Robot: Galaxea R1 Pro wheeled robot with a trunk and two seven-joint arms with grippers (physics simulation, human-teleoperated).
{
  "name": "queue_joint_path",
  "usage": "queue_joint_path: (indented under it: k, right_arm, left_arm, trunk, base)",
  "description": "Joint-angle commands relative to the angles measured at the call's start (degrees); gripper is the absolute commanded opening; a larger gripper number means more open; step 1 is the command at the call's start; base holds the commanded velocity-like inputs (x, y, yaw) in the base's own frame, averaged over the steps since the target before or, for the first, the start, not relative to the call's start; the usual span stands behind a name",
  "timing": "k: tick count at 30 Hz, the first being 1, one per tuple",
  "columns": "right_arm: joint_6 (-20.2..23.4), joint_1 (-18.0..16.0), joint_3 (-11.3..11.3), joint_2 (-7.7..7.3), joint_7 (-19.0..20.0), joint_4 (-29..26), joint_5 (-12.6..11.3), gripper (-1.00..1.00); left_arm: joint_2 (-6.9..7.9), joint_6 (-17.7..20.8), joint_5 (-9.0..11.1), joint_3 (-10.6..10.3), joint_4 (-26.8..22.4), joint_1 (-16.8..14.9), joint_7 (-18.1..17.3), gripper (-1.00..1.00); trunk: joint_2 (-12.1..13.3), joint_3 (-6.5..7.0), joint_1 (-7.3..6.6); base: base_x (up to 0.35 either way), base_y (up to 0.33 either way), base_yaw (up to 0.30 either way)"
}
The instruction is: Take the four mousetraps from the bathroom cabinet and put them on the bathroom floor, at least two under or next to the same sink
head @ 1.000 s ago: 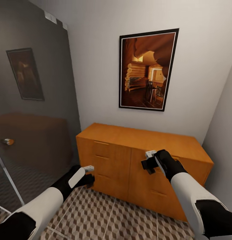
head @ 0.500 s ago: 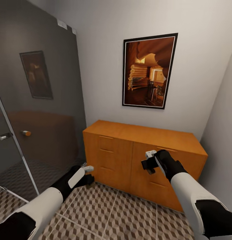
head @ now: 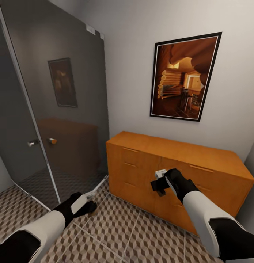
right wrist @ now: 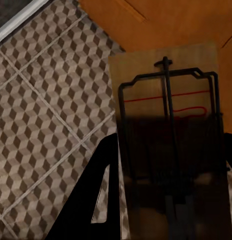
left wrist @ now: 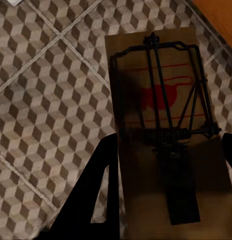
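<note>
Tan wood fills both wrist views: each arm carries a mousetrap. The left gripper (head: 91,206), low at seven o'clock over the bathroom floor (head: 116,233), has its fingers (left wrist: 103,195) clamped on one mousetrap (left wrist: 161,125); the right gripper (head: 158,183) grips another mousetrap (right wrist: 168,135) before the cabinet (head: 170,171). From the head, neither board is discernible. The cabinet's fronts are all shut, contents hidden. Beyond, a framed picture (head: 183,76) hangs at one o'clock, beside the dark glass shower wall (head: 64,109).

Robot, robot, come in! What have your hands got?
Left gripper shut on a mousetrap. Right gripper shut on another mousetrap. Both above bathroom floor, by cabinet. Nothing blocking.
</note>
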Motion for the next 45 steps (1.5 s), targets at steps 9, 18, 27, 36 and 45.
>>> queue_joint_path:
  k: [9,18,27,36,45]
  right_arm:
    - [-1.49,-0.03,0.09,2.81,-1.34,3.4,0.48,-1.0]
    - [-4.19,-0.03,0.09,6.79,-5.13,8.59,0.54,-1.0]
    - [-5.02,-0.03,0.09,7.7,-5.94,10.68,0.44,-1.0]
    - [-9.91,-0.03,0.09,8.33,-14.03,16.49,0.11,-1.0]
    - [-13.61,-0.03,0.01,8.33,-15.35,19.43,0.13,-1.0]
  left_arm:
    - [1.51,-8.58,-1.06,-0.5,11.21,-0.03,-9.39,-1.0]
    - [3.97,-12.37,-1.59,-0.5,15.24,-0.17,-10.53,-1.0]
    - [7.3,-17.03,-1.12,-0.5,15.48,0.05,-17.26,-1.0]
    - [7.55,-21.05,-1.19,-0.42,15.49,3.04,-17.91,-1.0]
    - [7.21,-21.58,-1.45,-0.36,15.41,5.47,-17.99,-1.0]
  trunk:
    - [-0.05,-0.07,0.0]
    - [-0.05,-0.07,0.0]
    - [-0.05,-0.07,0.0]
    - [-0.05,-0.07,0.0]
    - [-0.05,-0.07,0.0]
  base:
    - [0.0,0.0,0.276]
    - [0.0,0.0,0.277]
    - [0.0,0.0,0.277]
    - [0.0,0.0,0.28]
    - [0.0,0.0,0.298]
